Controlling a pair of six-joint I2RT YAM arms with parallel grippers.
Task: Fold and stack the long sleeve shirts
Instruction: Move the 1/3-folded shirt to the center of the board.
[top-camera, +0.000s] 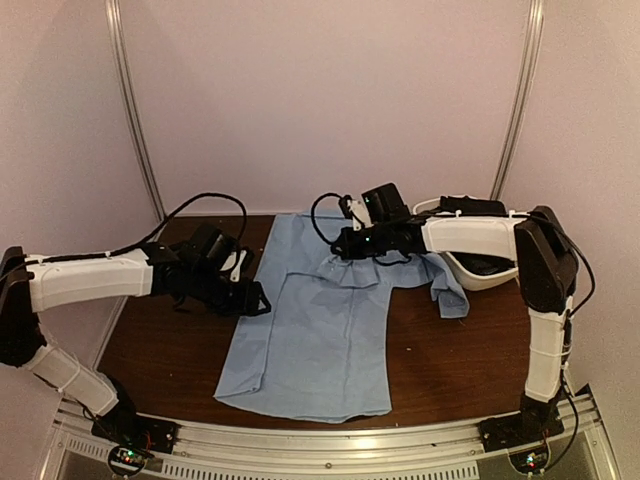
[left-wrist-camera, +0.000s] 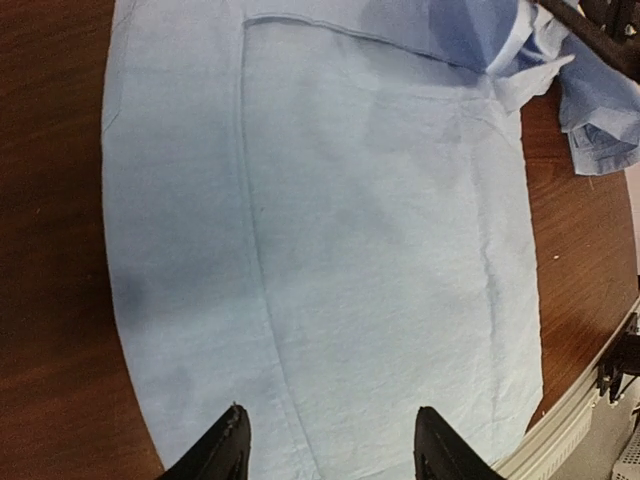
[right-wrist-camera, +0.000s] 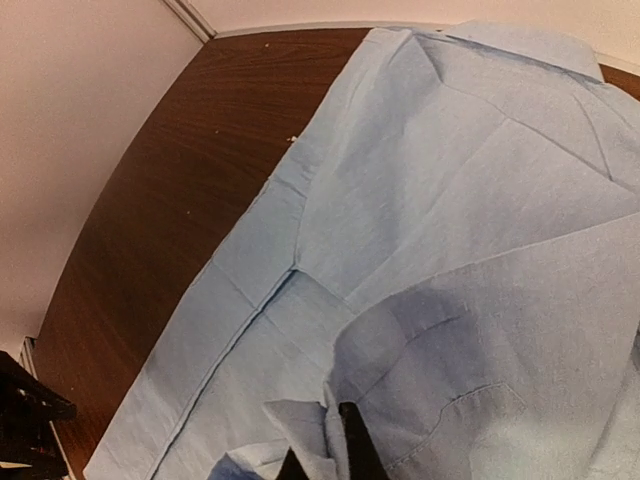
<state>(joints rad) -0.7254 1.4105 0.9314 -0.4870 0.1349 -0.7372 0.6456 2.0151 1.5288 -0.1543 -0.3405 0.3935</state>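
Right jaws pressed together, pinching a raised fold of the light blue shirt (top-camera: 320, 340) near its twelve o'clock end. Left jaws spread, empty, over its nine o'clock edge. The shirt lies on the table (top-camera: 160, 350): soft, light, limp, likely best pinched at hems or corners. The right arm (top-camera: 470, 235) half hides a white tub (top-camera: 478, 277) at three o'clock.
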